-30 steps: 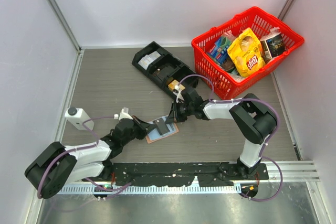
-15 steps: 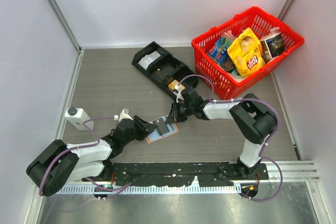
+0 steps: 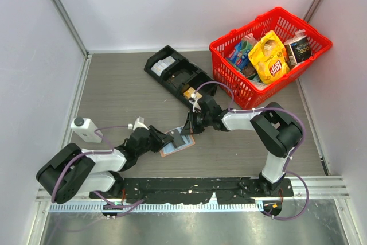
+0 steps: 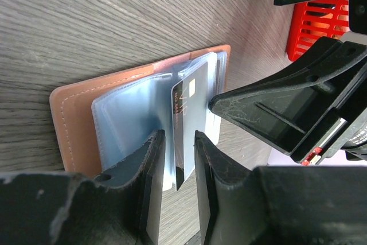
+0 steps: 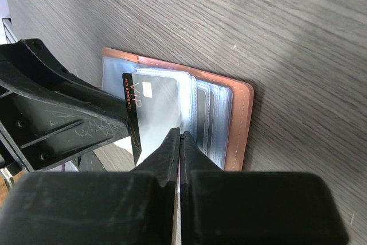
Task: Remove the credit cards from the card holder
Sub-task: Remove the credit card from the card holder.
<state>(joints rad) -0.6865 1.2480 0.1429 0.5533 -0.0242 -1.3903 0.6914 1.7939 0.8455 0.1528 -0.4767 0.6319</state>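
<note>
The card holder (image 3: 176,147) lies open on the bench (image 3: 114,90), a little left of the middle of the near edge and between the two claws. Its salmon cover (image 4: 69,124) faces down and its pale blue clear sleeves (image 4: 129,119) are fanned upward. One grey card (image 4: 186,113), printed "VIP" and carrying a chip, stands partly out of a sleeve. The left claw (image 4: 179,142) is open only a narrow way, with a finger on each side of that card's lower edge. A gap shows on at least one side, so no firm hold can be confirmed. The right claw (image 5: 179,137) is fully closed, its tips resting on the sleeves just beside the card. Whether a sleeve is nipped between them cannot be told. At the far right corner sits a red basket (image 3: 261,92) holding a yellow snack bag (image 3: 269,55), a blue packet (image 3: 238,53) and a dark packet (image 3: 298,50). Beside it, toward the far edge, a black compartment tray (image 3: 198,78) holds a white item (image 3: 163,64) and a small tan item (image 3: 188,92) in separate compartments.
</note>
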